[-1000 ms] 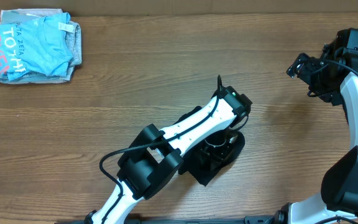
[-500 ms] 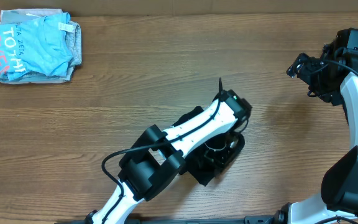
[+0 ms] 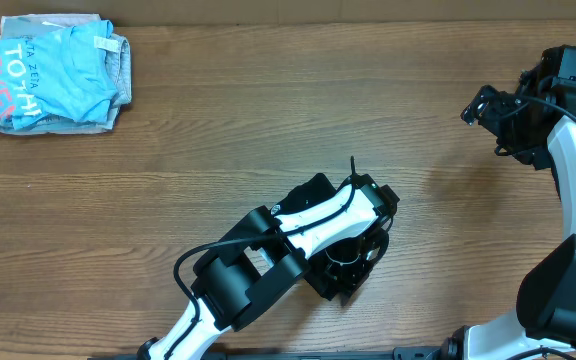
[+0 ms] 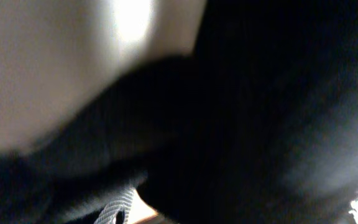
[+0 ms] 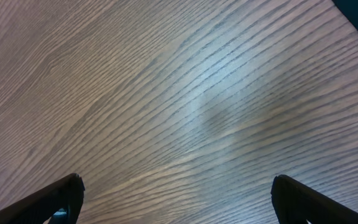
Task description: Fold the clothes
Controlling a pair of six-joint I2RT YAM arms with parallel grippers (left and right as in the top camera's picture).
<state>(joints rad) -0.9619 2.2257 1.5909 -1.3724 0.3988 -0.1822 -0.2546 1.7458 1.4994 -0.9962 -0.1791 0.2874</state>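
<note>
While the rumpled blue and grey pile [image 3: 53, 72] lies far left of the black T-shirt [image 3: 336, 288], you have the left gripper [image 3: 353, 255] down on that compact dark fold. Its wrist view shows only blurred, ribbed fabric, so its grip cannot be told. Well right of the shirt, your right gripper [image 3: 480, 106] hangs spread wide over the streaky wood-grain table [image 3: 268, 110].
</note>
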